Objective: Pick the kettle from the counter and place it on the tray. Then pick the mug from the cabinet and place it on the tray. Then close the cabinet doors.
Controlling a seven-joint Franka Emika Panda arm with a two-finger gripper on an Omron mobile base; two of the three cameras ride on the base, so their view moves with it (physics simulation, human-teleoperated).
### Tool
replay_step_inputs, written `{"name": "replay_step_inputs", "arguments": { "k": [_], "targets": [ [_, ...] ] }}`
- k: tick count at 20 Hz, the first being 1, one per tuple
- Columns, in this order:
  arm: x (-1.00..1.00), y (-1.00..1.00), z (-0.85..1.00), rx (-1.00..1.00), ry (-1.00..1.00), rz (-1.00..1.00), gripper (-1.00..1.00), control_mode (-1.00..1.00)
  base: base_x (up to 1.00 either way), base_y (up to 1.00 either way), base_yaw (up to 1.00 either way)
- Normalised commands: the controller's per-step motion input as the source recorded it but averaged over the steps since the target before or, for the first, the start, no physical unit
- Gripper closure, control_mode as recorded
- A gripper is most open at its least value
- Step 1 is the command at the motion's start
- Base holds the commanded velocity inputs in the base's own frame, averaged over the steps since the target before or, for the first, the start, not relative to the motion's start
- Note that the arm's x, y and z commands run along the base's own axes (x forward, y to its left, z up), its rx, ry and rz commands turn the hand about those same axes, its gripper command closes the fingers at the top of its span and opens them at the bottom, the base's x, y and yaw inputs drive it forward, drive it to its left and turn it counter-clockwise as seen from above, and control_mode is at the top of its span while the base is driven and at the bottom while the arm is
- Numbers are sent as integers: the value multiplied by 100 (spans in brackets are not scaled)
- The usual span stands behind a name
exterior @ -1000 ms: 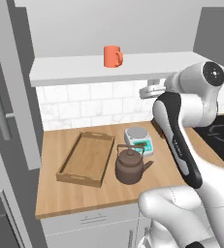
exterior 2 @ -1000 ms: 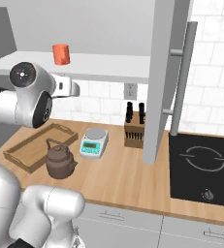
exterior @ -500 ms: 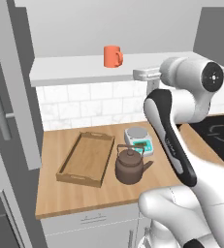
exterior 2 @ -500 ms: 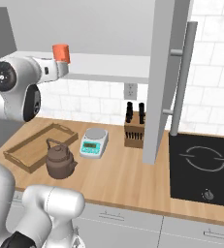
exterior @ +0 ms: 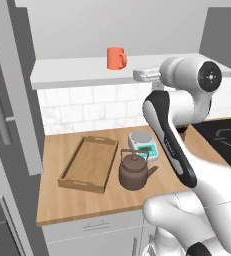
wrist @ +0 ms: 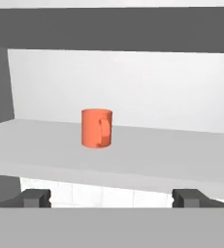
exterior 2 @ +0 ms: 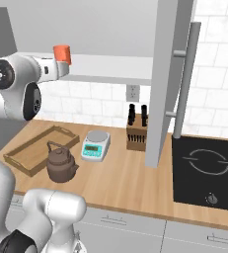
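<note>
The orange-red mug [exterior: 116, 58] [exterior 2: 62, 53] stands upright on the shelf base of the open cabinet [exterior: 87, 67], handle turned to the right in the left base view. In the hand view the mug [wrist: 97, 128] is ahead and a little left of centre. My gripper [exterior: 139, 74] [exterior 2: 61, 70] [wrist: 112, 198] hovers open at the shelf's front edge, short of the mug, holding nothing. The dark brown kettle [exterior: 134, 172] [exterior 2: 61, 163] sits on the counter [exterior: 62, 205] beside the wooden tray [exterior: 89, 162] [exterior 2: 31, 150], which carries nothing.
A white scale [exterior: 142, 145] [exterior 2: 96, 145] stands behind the kettle. A knife block [exterior 2: 136, 133] is by the wall and a black hob [exterior 2: 207, 168] lies to the right. The right cabinet door [exterior 2: 170, 74] juts out open; the left door [exterior: 12, 95] is open too.
The arm has risen and swung the hand left along the shelf front, closer to the mug. Kettle, tray and mug have not moved.
</note>
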Motion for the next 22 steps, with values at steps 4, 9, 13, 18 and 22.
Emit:
{"name": "replay_step_inputs", "arguments": {
  "k": [4, 9, 13, 18, 22],
  "targets": [
    [12, -7, 23, 0, 11, 0, -100, -100, 0, 0, 0],
    [7, -7, 11, 0, 13, 0, -100, -100, 0, 0, 0],
    [16, -1, 0, 0, 4, 0, -100, -100, 0, 0, 0],
    [36, 0, 3, 0, 4, 0, -100, -100, 0, 0, 0],
    [33, 0, 21, 0, 1, 0, -100, -100, 0, 0, 0]
  ]
}}
